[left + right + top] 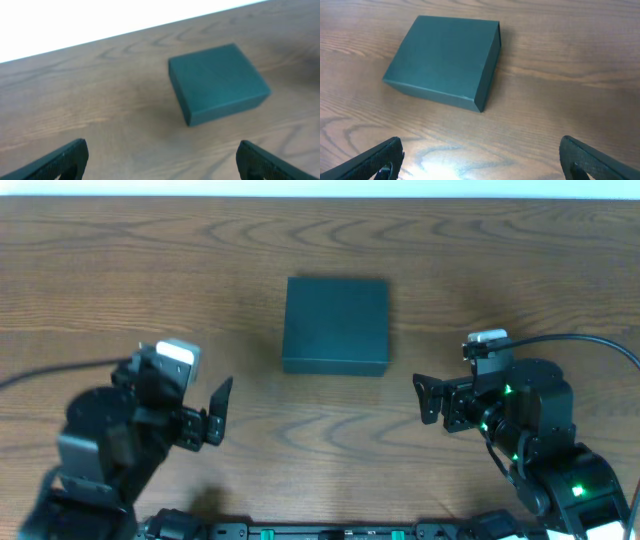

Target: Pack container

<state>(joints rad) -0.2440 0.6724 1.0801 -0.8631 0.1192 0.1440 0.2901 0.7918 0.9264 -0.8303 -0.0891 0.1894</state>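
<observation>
The container (335, 324) is a dark teal-green square cardboard box, lid closed, lying flat at the middle of the wooden table. It also shows in the left wrist view (218, 82) and in the right wrist view (445, 59). My left gripper (220, 412) is open and empty, to the lower left of the box and apart from it; its fingertips show in the left wrist view (161, 157). My right gripper (430, 400) is open and empty, to the lower right of the box; its fingertips show in the right wrist view (481, 155). No snack packs are in view.
The wooden table (110, 270) spreads around the box. A black cable (590, 345) runs from the right arm to the right edge, and another cable (50, 370) leaves the left arm to the left. A white wall edges the table's far side (75, 20).
</observation>
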